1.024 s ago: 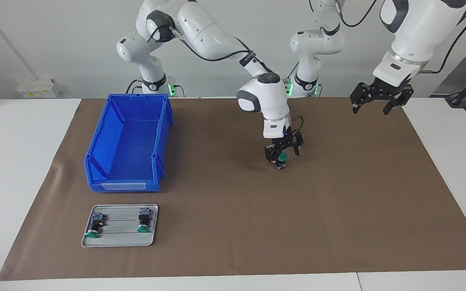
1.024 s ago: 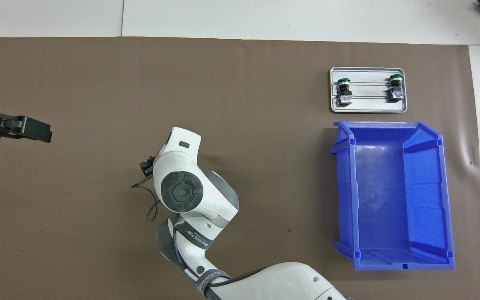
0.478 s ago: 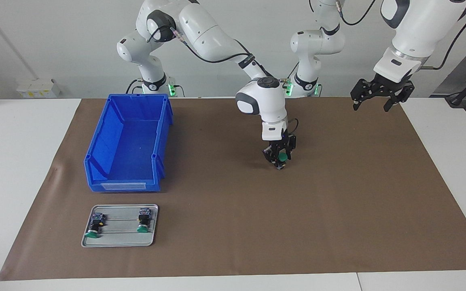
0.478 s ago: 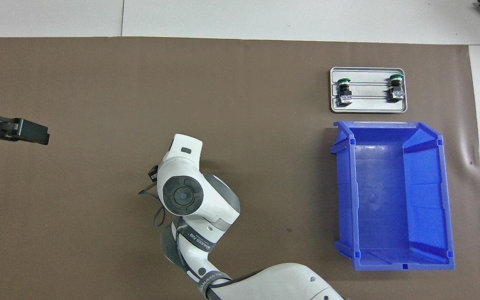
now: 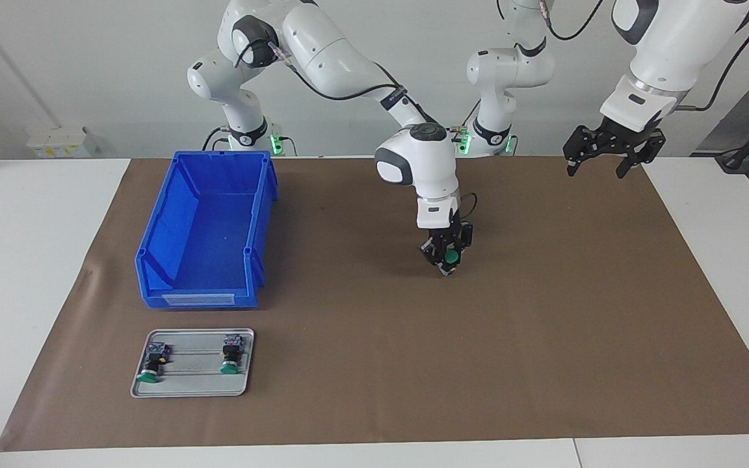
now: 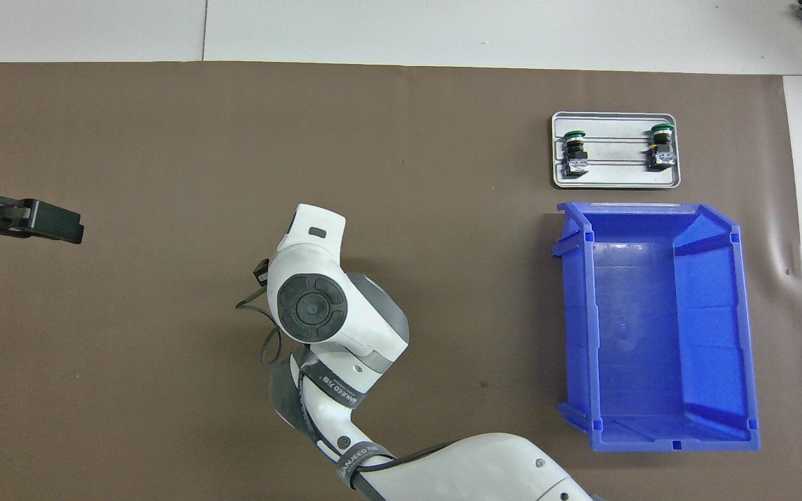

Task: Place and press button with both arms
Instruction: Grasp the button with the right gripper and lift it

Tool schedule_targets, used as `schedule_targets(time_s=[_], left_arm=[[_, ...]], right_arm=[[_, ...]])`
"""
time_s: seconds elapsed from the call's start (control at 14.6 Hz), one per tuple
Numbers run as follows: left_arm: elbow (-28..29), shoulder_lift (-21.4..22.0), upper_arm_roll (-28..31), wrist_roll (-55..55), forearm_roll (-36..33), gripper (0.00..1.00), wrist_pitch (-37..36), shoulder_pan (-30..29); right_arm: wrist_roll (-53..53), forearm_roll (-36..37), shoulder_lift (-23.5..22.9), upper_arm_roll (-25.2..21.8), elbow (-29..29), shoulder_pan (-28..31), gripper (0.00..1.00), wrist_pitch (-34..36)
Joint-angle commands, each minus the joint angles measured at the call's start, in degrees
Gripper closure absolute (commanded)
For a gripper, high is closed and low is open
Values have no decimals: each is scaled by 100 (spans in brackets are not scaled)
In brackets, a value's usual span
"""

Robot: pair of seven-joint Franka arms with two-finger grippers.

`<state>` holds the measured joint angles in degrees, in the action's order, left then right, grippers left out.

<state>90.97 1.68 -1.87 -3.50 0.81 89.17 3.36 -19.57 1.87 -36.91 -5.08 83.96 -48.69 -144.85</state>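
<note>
Right gripper [image 5: 445, 257] down at mid-mat, toward left arm's end from blue bin [image 5: 205, 227]; I see fingers pinching button [image 5: 452, 258], green cap showing, base at brown mat [image 5: 543, 338]. Left gripper [image 5: 610, 151] waits high over mat's edge, well apart from bin, fingers spread, holding nothing.

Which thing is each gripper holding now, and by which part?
The right gripper holds the button by its body, below the green cap. The left gripper holds nothing.
</note>
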Motion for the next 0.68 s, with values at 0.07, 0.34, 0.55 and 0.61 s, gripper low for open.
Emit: schedule_targets(time_s=[0.07,0.34,0.55,0.61], left_arm=[[131,148,11,-36,191,0,136,-29],[131,148,2,-54,139,0,22,-20],[131,166,2,-45,68,0,-119,-20],[140,175,2,-45,60,0,-136,-20]], right_arm=[[164,-2,902,51,86,596,100,691],[673,-20,1773,60,95,1465,100,1869],[1707,-168,2257,60,261,2396,100,2564],[2225,-422,2371,60,357,2782,100,2836]])
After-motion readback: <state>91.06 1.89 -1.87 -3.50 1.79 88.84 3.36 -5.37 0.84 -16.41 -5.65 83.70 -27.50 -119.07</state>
